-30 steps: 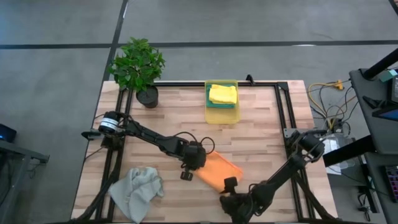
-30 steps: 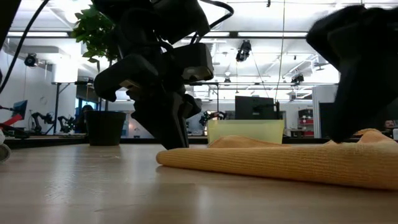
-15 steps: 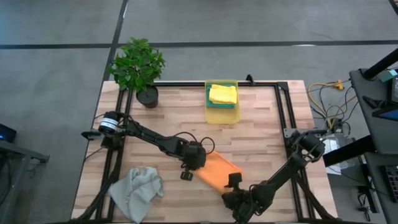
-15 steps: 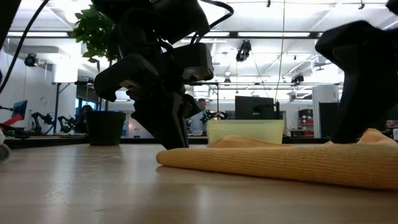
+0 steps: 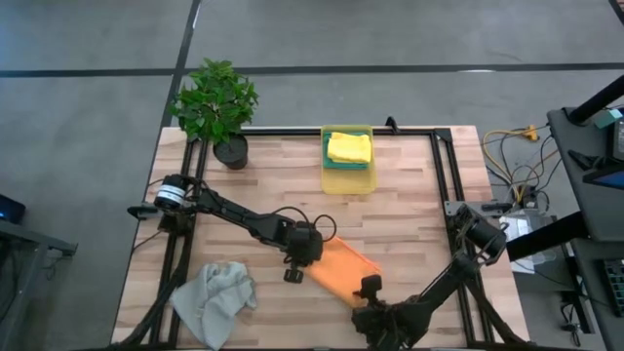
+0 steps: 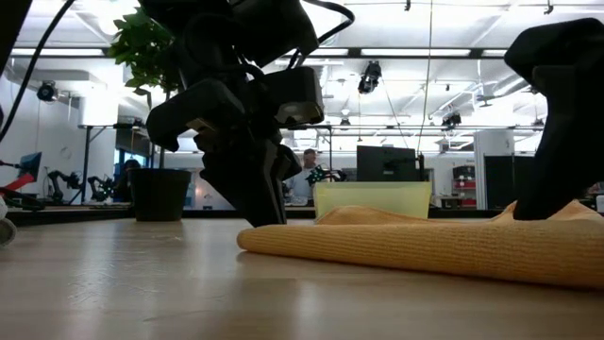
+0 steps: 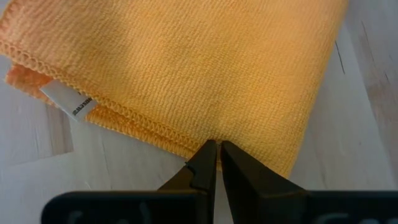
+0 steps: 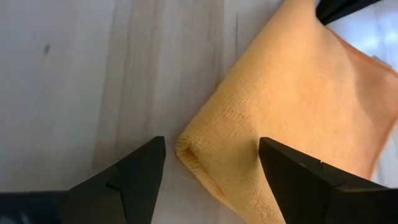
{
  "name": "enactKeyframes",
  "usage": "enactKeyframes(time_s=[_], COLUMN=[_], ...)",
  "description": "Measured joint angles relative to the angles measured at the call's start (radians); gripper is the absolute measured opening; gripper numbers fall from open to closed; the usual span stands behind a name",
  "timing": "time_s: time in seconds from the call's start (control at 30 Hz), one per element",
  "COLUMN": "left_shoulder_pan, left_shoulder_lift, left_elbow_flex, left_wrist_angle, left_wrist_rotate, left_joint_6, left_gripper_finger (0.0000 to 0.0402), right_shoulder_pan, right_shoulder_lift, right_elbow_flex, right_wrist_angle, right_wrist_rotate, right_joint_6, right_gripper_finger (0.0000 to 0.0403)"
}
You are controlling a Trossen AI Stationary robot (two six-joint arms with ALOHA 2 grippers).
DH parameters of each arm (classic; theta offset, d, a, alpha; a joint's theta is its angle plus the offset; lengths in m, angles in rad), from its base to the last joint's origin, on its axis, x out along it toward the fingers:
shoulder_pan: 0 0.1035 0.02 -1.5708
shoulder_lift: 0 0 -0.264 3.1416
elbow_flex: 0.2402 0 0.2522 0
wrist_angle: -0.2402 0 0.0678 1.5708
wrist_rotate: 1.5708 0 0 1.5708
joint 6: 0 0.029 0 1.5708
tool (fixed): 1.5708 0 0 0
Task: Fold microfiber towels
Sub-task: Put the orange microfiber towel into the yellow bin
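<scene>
Right gripper [image 5: 363, 290]: low centre of the high view, jaws spread around a corner of the orange towel [image 5: 341, 270]. Orange towel: folded, flat on the counter [image 5: 409, 205]. Left gripper [image 5: 310, 261]: jaws pinching the towel's opposite edge. Grey towel [image 5: 214, 300]: crumpled, lower left. Bin [image 5: 348, 175]: top centre, yellow towel [image 5: 349, 147] inside.

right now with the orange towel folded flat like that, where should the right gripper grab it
Probably the corner of the orange towel nearest the right gripper. That folded corner sits between its open fingers, slightly raised off the wood, so coming in low along the table should catch all layers. The left gripper is shut at the opposite edge, pinning it.
</scene>
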Motion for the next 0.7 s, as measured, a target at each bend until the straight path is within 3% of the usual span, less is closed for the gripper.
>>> enactKeyframes(time_s=[0.3,0.7], left_shoulder_pan=[0.0,0.0], left_shoulder_lift=[0.0,0.0], left_elbow_flex=[0.0,0.0], left_wrist_angle=[0.0,0.0], left_wrist_rotate=[0.0,0.001], left_joint_6=[-0.002,-0.002], left_gripper_finger=[0.0013,0.0013], right_shoulder_pan=[-0.002,0.018], right_shoulder_lift=[0.013,0.019], right_elbow_flex=[0.006,0.03], right_wrist_angle=[-0.032,-0.049], right_wrist_rotate=[0.009,0.022], right_joint_6=[0.008,-0.037], right_gripper_finger=[0.024,0.0123])
